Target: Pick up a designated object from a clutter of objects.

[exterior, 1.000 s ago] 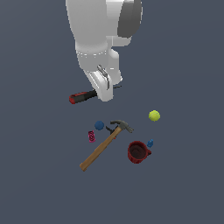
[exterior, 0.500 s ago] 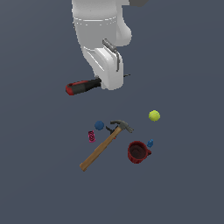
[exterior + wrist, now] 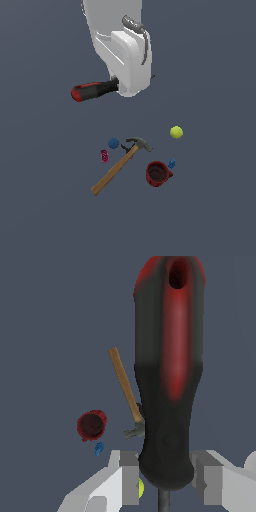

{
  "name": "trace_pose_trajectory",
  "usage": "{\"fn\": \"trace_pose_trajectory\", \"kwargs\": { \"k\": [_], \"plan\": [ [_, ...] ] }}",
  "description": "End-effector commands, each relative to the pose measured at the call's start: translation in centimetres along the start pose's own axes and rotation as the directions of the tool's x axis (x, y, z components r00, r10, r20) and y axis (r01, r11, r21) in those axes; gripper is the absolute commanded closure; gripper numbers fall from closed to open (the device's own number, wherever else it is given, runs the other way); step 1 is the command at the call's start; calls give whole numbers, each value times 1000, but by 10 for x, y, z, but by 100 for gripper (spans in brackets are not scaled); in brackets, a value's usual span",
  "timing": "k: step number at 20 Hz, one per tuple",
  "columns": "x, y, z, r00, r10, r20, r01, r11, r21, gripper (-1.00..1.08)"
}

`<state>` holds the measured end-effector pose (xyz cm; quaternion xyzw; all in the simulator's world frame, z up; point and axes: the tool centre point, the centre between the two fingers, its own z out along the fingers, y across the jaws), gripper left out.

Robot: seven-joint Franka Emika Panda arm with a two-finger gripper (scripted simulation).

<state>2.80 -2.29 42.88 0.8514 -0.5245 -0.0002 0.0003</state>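
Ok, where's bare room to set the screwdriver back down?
Bare surface lies below the hammer handle's end and out past the yellow-green ball to the exterior view's right. It is crowded between the pink-red can, blue ball and red mug.

Exterior view: high, looking steeply down on the grey floor, far enough to frame the whole clutter with the arm's end near the frame's top. Wrist view: close behind the gripper (image 3: 165, 478), looking along the screwdriver (image 3: 169, 376) toward the floor. Shared: screwdriver (image 3: 95, 91), hammer (image 3: 120, 165) (image 3: 125, 388), mug (image 3: 158, 173) (image 3: 92, 424).
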Motion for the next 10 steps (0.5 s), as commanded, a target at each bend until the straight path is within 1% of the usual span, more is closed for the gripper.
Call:
{"fn": "trace_pose_trajectory", "kwargs": {
  "k": [1,10],
  "plan": [
    [0,-3,-6,1000,0,0,0,1000,0,108],
    [1,-6,-10,1000,0,0,0,1000,0,108]
  ]
}}
